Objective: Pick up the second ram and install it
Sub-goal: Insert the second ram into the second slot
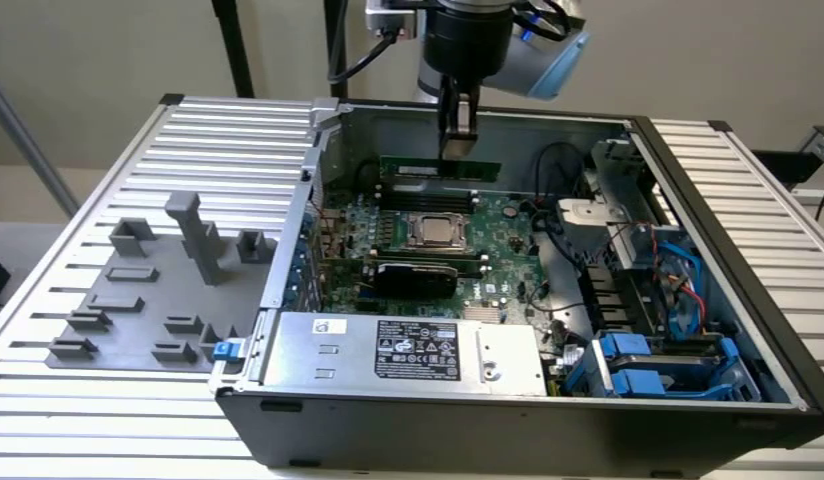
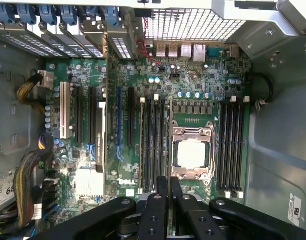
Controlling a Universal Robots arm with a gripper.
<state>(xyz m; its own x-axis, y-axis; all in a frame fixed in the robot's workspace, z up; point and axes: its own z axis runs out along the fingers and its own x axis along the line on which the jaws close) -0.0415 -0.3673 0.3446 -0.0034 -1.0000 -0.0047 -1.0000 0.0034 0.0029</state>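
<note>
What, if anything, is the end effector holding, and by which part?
The end effector grips the second ram by its upper long edge, near mid-length, above the motherboard.

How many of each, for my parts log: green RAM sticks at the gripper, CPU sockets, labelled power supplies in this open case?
RAM stick at the gripper: 1
CPU socket: 1
Power supply: 1
Total: 3

The arm (image 1: 468, 35) stands upright with its wrist pointing straight down; the gripper (image 1: 459, 150) hangs vertical beneath it. Its two dark fingers (image 2: 163, 192) run parallel and almost together, with a thin gap between them; they are clamped on the top edge of the second ram (image 1: 415, 168).
</note>
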